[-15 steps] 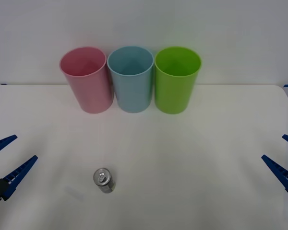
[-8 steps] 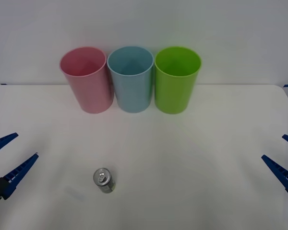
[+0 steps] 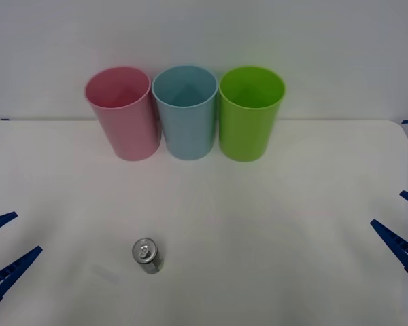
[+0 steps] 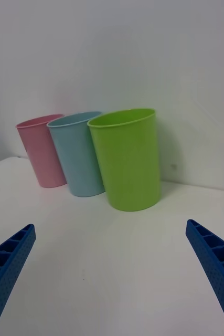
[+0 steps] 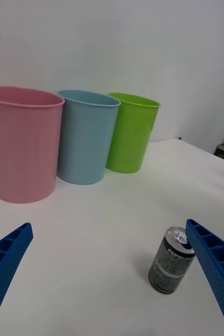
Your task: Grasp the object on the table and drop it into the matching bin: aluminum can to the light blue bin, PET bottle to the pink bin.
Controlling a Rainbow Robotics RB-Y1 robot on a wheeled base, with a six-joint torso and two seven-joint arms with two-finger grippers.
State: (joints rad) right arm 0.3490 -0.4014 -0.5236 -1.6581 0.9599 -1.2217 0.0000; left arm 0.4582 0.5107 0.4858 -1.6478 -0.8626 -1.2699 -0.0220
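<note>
Counter: white counter [image 3: 272,224], wall behind, as I see it.
Can: aluminum can [image 3: 147,255] upright, front-left, far from light blue bin [image 3: 185,112].
Left claw [image 3: 1,255]: wide open, empty, away from can.
Right claw [image 3: 402,227]: wide open, empty.

The small silver can [image 3: 148,256] stands upright on the white surface [image 3: 272,224], well to the right of and below the wide-spread left gripper [image 3: 0,255], toward its right finger.
</note>
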